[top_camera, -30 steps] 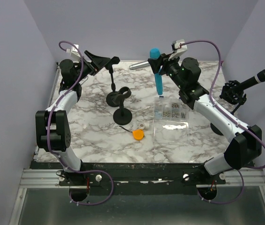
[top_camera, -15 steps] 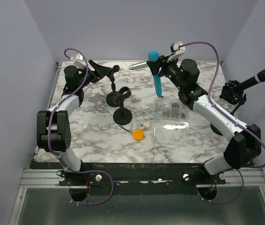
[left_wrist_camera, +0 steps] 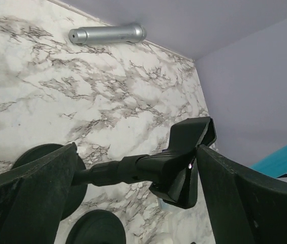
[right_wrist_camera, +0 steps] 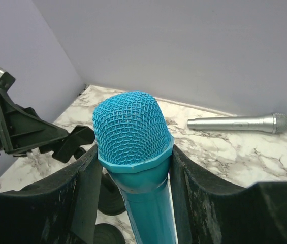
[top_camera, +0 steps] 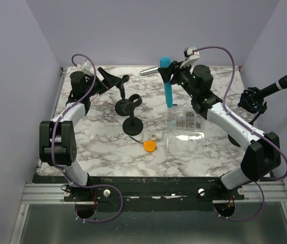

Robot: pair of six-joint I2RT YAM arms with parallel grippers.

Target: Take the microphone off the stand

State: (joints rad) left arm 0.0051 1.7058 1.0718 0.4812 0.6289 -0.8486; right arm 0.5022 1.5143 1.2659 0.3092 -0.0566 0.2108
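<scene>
My right gripper (top_camera: 169, 76) is shut on the blue microphone (top_camera: 169, 94) just under its mesh head and holds it upright above the table, apart from any stand. In the right wrist view the microphone (right_wrist_camera: 133, 132) fills the gap between the fingers of the right gripper (right_wrist_camera: 133, 152). My left gripper (top_camera: 111, 79) is open at the back left. The black stand's empty clip (top_camera: 123, 80) lies between its fingers. In the left wrist view the clip (left_wrist_camera: 184, 157) touches the right finger (left_wrist_camera: 245, 198) of the left gripper (left_wrist_camera: 135, 150), far from the left finger.
A silver microphone (top_camera: 151, 71) lies by the back edge. A second black stand (top_camera: 132, 124) is mid-table. A clear box of screws (top_camera: 185, 127), an orange cap (top_camera: 149, 146) and a small white part (top_camera: 156, 137) are near it. A black microphone on a stand (top_camera: 280, 84) is at the far right.
My left gripper has moved nearer and lower, and the stand's clip has come down with it. My right gripper has shifted slightly left, with the blue microphone more upright.
</scene>
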